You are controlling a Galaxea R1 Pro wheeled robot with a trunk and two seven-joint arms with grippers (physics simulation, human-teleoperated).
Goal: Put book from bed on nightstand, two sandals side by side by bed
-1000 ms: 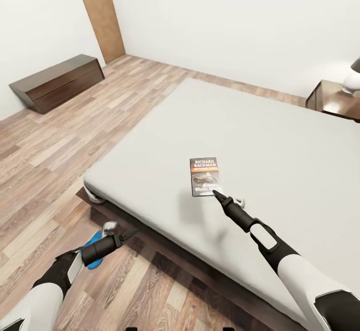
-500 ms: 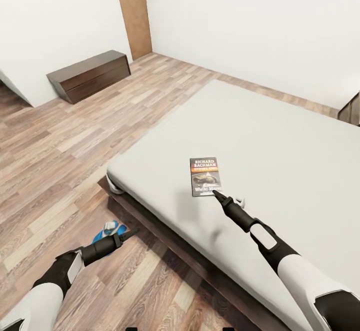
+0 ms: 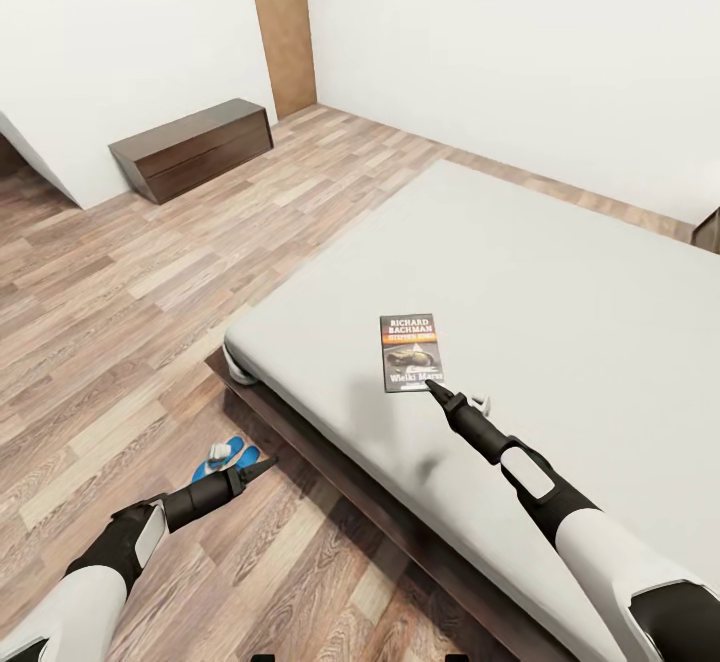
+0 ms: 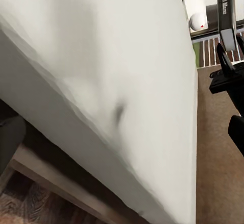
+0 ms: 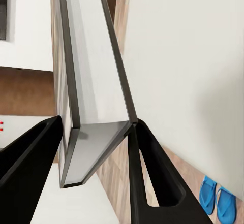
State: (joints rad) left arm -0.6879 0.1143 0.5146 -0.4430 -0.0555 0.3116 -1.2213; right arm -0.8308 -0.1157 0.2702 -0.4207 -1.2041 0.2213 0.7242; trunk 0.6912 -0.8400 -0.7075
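- Nearest us, our left claw hung low over the wood floor, its fingers spread wide open with nothing held.
- Just beyond that claw, the two sandals lay on the floor, close together beside the bed's dark frame.
- Farther out, our right claw pinched the near edge of the book; the right wrist view showed a finger on either side of the book.
- The book appeared lifted above the mattress.
- We judged the book step in hand: carrying it to a nightstand, which called for turning the base while holding the pinch.
- Well beyond, a low dark cabinet stood against the wall.
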